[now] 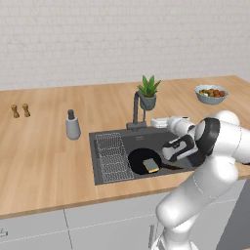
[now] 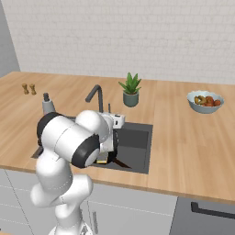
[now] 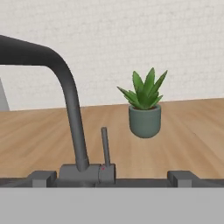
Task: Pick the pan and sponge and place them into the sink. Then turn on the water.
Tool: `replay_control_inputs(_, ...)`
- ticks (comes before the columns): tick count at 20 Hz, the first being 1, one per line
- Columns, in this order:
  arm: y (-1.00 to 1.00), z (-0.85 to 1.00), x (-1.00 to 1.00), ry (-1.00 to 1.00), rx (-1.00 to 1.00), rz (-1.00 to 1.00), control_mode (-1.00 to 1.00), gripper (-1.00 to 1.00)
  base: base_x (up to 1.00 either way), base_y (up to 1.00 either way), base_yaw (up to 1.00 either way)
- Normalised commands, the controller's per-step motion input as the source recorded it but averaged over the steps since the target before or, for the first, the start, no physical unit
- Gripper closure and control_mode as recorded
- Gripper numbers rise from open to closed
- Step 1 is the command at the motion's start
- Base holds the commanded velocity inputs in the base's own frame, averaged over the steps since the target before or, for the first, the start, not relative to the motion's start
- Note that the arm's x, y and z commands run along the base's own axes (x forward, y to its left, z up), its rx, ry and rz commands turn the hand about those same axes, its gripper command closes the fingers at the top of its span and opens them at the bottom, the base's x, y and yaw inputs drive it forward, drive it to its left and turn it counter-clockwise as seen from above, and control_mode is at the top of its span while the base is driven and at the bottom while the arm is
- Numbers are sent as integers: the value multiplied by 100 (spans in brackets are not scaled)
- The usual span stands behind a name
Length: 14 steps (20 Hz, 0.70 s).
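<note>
We see the pan [image 1: 141,160] lying in the sink [image 1: 105,176] with the sponge [image 1: 151,165] on it. Our end effector [image 3: 112,179] faces the faucet [image 3: 70,105] and its lever [image 3: 105,146], fingers spread wide, gripping nothing. A plant [image 3: 145,107] stands behind.

One sink [image 1: 105,139], below and left of the claw [image 3: 112,178], with one rack [image 1: 113,156] at its far-left side. One pan [image 1: 141,160] in the basin, just under the claw, and one sponge [image 1: 151,165] lying in it. One faucet [image 3: 70,100] straight ahead of the claw, bearing one lever [image 3: 105,146]. One plant [image 3: 145,107] beyond the faucet, ahead and right. One bowl [image 1: 211,94] of fruit far off to the right. One dispenser [image 1: 72,125] well left. Two shakers [image 1: 20,111] farthest left
</note>
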Motion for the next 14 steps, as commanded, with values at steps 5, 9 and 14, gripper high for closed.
replay_control_inputs(5,0,-47,4,-12,0,4,-100,-100,0,0,0)
replay_control_inputs(9,0,-47,0,-12,0,1,-100,-100,0,0,0)
replay_control_inputs(14,0,-48,9,-19,0,0,-100,-100,0,0,0)
